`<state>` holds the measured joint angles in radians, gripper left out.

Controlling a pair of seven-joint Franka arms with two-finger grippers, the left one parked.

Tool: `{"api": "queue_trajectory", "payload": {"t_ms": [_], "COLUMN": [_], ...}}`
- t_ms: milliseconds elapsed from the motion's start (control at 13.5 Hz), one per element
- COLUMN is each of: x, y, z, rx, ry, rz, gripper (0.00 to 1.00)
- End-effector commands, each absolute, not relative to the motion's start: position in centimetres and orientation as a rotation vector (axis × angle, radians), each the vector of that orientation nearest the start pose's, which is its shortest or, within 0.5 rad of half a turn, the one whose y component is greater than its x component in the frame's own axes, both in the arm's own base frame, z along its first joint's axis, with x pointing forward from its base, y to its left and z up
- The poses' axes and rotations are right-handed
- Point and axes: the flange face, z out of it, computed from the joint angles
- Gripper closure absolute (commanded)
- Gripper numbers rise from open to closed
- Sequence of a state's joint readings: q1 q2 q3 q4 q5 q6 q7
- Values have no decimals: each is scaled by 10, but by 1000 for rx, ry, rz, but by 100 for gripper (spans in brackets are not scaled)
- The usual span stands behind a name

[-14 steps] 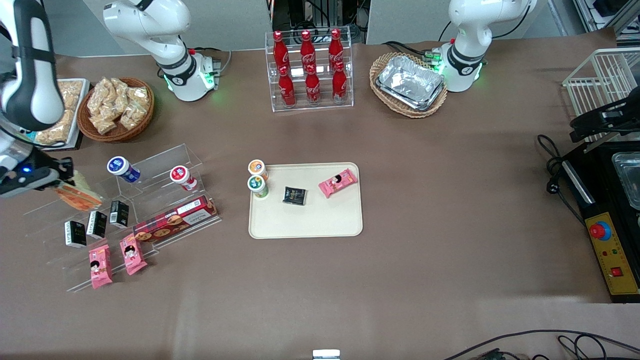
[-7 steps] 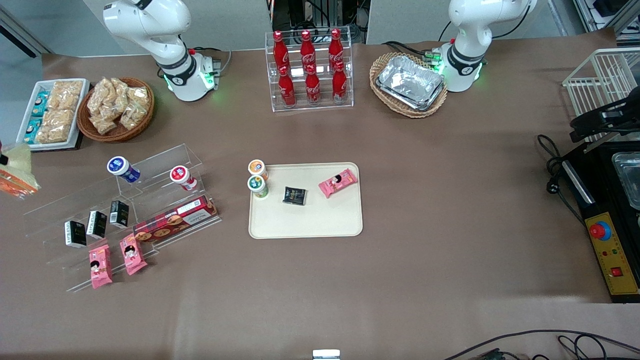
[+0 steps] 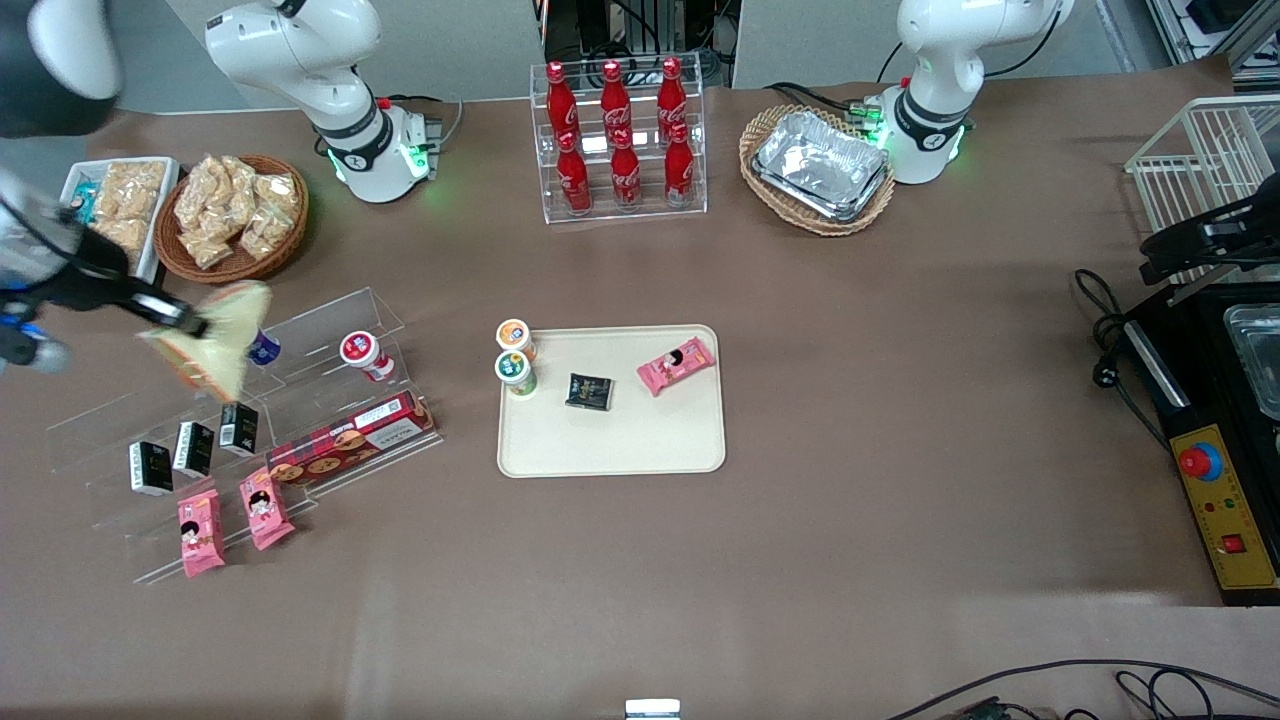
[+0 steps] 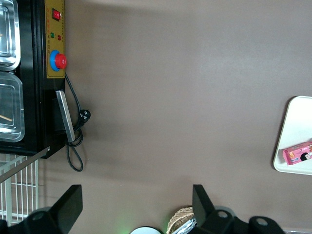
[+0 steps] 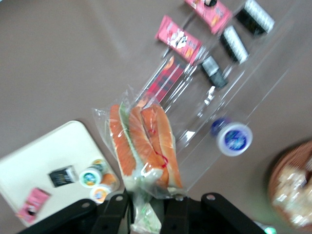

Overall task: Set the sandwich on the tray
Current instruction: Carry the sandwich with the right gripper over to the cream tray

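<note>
My right gripper (image 3: 185,325) is shut on the sandwich (image 3: 215,335), a wrapped wedge of pale bread, and holds it in the air above the clear acrylic stand at the working arm's end of the table. In the right wrist view the sandwich (image 5: 141,146) shows orange and green layers, and the gripper (image 5: 146,207) pinches the clear wrap at its end. The cream-beige tray (image 3: 640,440) lies in the middle of the table, well toward the parked arm from the sandwich. It also shows in the right wrist view (image 5: 44,151).
On the tray lie a pink snack packet (image 3: 676,364), a black packet (image 3: 589,391) and two small cups (image 3: 516,357) at its edge. The acrylic stand (image 3: 300,400) holds cups, black boxes, a biscuit box and pink packets. Snack baskets and a cola bottle rack (image 3: 617,140) stand farther back.
The gripper carried the sandwich out past the table's end, then came back. It now holds it higher and closer to the tray, over the stand's blue cup.
</note>
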<state>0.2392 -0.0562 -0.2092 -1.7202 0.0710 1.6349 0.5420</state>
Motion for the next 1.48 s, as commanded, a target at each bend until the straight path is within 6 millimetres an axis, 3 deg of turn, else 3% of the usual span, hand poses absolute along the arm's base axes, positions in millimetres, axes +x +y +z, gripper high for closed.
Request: {"api": "queue_trajectory", "payload": {"t_ms": [0, 222, 519, 667, 963, 1185, 1259, 1407], "x": [549, 557, 557, 566, 603, 619, 620, 622], "y": [107, 188, 289, 321, 369, 380, 391, 394], "z": [567, 532, 458, 427, 367, 330, 315, 288], "rx": [-2844, -2713, -2574, -2430, -2252, -2099, -2063, -2039], "ry": [1235, 1519, 1824, 1981, 2172, 2221, 2219, 2242], "rz": [178, 136, 124, 73, 4, -49, -65, -75], "gripper": [100, 100, 100, 100, 100, 100, 100, 100]}}
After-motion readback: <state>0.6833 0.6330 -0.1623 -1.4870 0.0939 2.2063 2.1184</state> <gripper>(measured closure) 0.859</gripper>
